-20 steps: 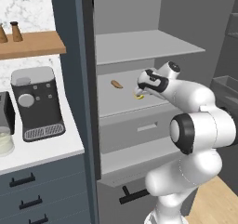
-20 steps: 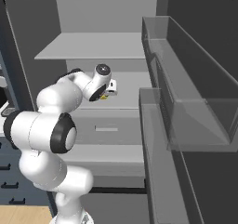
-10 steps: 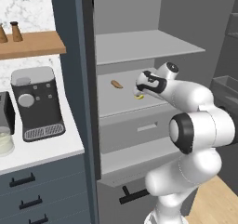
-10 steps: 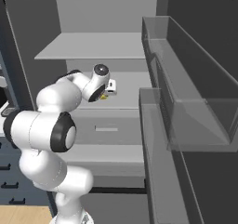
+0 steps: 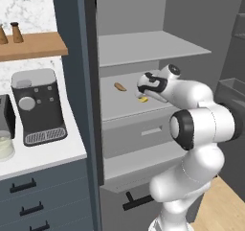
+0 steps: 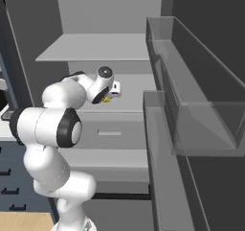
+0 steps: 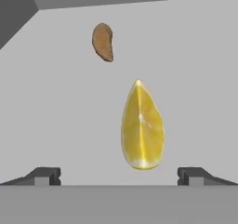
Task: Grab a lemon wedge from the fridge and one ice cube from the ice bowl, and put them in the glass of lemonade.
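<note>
The lemon wedge (image 7: 142, 125) lies on the fridge's (image 5: 88, 81) middle shelf, bright yellow, its point facing away from the hand. My gripper (image 7: 119, 174) hovers just above and in front of it, open, with the wedge slightly right of centre between the two fingertips (image 7: 46, 174) and not touching them. From the left base view the gripper (image 5: 142, 93) hangs right over the lemon wedge (image 5: 142, 99). In the right base view the wedge (image 6: 107, 99) peeks out beneath the hand (image 6: 113, 92). The fridge (image 6: 95, 52) stands open. The ice bowl is out of view, and the glass of lemonade shows at the left edge of the left base view.
A brownish-orange food piece (image 7: 102, 42) lies further back on the same shelf (image 5: 120, 86). A drawer (image 5: 143, 132) sits below the shelf. Clear door bins (image 6: 191, 96) jut out on the right. A coffee machine (image 5: 38, 105) stands on the left counter under a wooden shelf (image 5: 28, 45).
The hand has crept slightly left and deeper into the fridge. The jaws stay open and the wedge has not moved.
</note>
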Motion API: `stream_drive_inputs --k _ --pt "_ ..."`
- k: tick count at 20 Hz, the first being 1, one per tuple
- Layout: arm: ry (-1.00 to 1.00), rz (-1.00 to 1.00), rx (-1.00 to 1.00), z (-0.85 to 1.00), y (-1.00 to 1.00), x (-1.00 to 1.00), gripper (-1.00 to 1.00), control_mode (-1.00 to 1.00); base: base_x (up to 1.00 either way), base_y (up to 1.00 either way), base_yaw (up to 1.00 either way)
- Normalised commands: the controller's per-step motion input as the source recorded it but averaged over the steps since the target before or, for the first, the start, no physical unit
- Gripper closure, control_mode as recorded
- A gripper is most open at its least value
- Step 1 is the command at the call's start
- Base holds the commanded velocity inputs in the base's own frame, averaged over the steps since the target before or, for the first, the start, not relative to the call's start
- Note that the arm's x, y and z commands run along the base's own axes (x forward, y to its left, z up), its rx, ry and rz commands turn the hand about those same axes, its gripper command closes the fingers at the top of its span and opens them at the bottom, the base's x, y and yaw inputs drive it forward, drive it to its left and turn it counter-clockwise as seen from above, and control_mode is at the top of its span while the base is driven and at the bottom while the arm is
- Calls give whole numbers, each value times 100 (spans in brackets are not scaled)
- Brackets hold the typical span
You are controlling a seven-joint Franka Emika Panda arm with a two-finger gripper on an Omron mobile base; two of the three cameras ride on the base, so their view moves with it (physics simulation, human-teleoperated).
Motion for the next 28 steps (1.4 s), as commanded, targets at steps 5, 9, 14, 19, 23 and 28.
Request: stream_drive_inputs --k 5,9,14,19,23,28 --pt "1 0 0 -1 0 12 -100 -100 0 0 0" --pt "0 0 -4 -21 0 34 -100 -100 0 0 0" --pt "0 0 -2 -25 0 17 -100 -100 0 0 0" --pt "-1 0 -2 -7 0 2 -100 -100 0 0 0" --pt "2 0 -4 1 0 25 -100 -100 0 0 0" --pt "8 0 -3 2 0 19 -100 -100 0 0 0"
